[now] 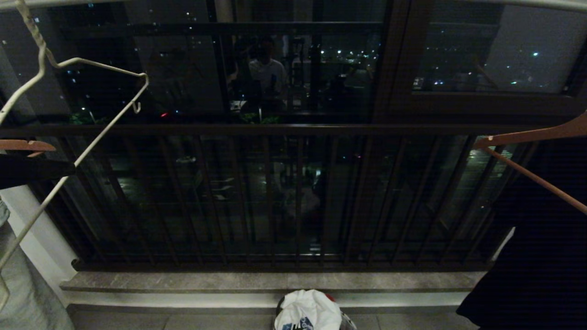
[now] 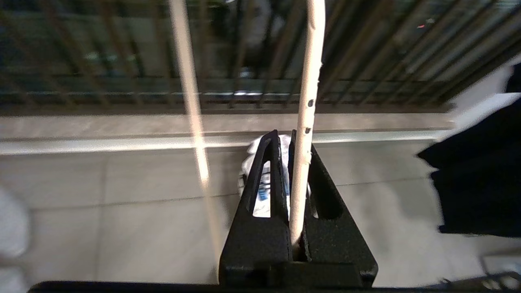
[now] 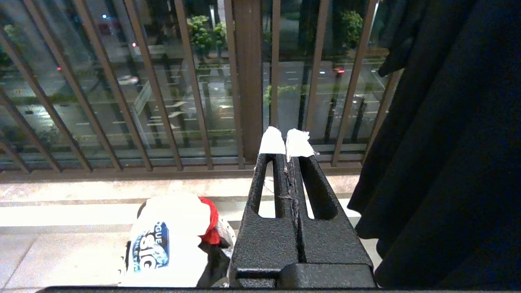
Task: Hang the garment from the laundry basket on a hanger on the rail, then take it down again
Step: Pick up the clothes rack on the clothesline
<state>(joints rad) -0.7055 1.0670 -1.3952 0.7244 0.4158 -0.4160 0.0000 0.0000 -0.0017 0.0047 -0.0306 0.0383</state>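
Note:
The white wire hanger (image 1: 87, 64) hangs at the upper left from the pale rail (image 1: 541, 3), nothing on it. In the left wrist view my left gripper (image 2: 285, 136) is shut on one wire of the hanger (image 2: 306, 114), which runs up between the black fingers; this gripper is at the left edge of the head view. The white garment (image 1: 308, 310) with its blue print lies bunched in the laundry basket (image 1: 347, 321) on the floor below. The garment (image 3: 171, 240) also shows in the right wrist view, left of my right gripper (image 3: 286, 140), which is shut and empty, with white-taped tips.
A red cloth (image 3: 209, 221) lies beside the garment in the basket. Orange-brown hangers hang at the left (image 1: 27, 145) and right (image 1: 527, 137), the right one carrying a black garment (image 1: 541, 252). The dark balcony railing (image 1: 275, 197) stands on a stone ledge (image 1: 275, 279) ahead.

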